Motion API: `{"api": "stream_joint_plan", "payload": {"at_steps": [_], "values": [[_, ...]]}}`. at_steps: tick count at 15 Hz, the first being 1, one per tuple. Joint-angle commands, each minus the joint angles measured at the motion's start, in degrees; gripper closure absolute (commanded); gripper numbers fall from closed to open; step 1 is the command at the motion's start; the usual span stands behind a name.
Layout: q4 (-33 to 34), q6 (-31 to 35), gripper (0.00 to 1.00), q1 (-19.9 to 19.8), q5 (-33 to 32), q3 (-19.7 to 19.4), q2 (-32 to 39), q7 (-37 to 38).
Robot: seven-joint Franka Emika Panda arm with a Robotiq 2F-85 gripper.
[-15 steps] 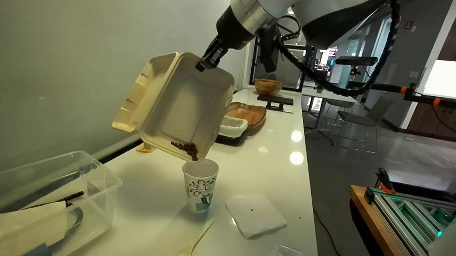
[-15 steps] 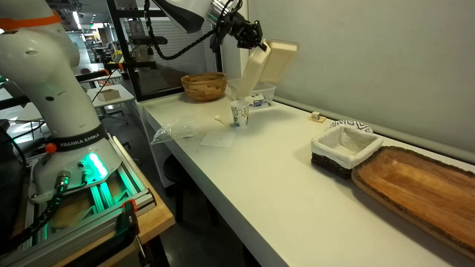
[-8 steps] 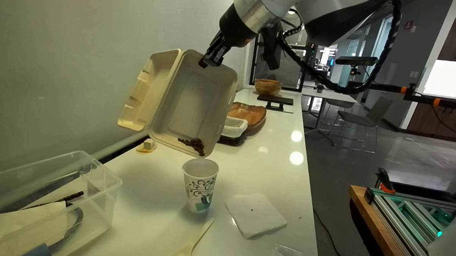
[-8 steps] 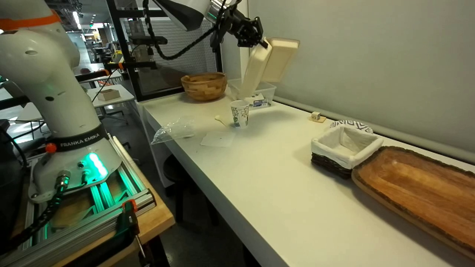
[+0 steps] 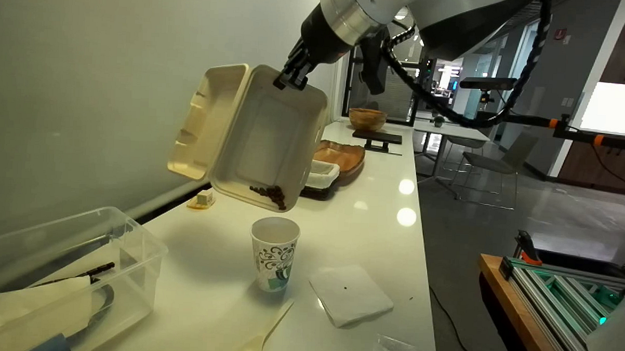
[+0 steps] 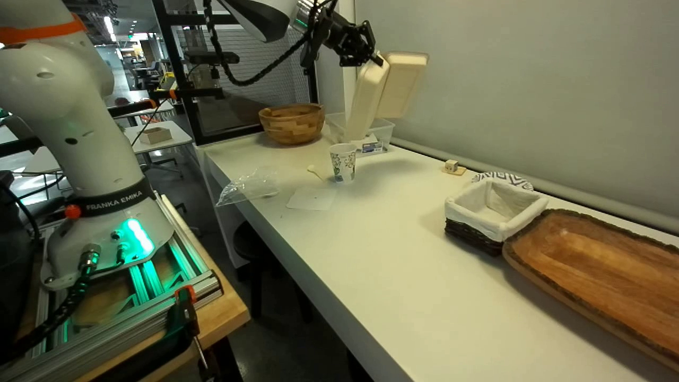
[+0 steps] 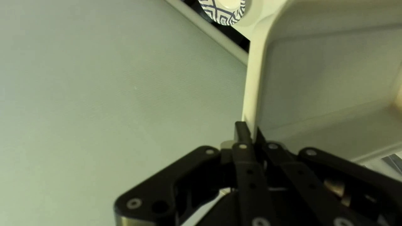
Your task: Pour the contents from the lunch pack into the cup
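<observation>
Gripped by the end effector [image 7: 250, 128], the lunch pack [image 5: 264, 137] was best tipped steeper, its five-o'clock contents [image 5: 275, 194] above the cup [image 5: 275, 257]

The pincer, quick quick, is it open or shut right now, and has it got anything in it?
Pincer: closed, holding the lunch pack by the rim of one half.

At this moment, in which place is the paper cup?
In an exterior view, the paper cup stands upright on the white counter, below the tilted lunch pack, with the clear bin to its left and the white napkin to its right.
</observation>
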Motion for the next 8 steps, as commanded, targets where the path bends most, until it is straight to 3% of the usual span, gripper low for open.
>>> {"api": "stream_joint_plan", "payload": {"at_steps": [1, 8], "values": [[-2.12, -3.74, 0.99, 0.71, -2.48, 1.49, -1.91, 3.43], [-3.25, -9.42, 0.99, 1.31, -3.33, 4.59, -2.51, 7.62]]}}
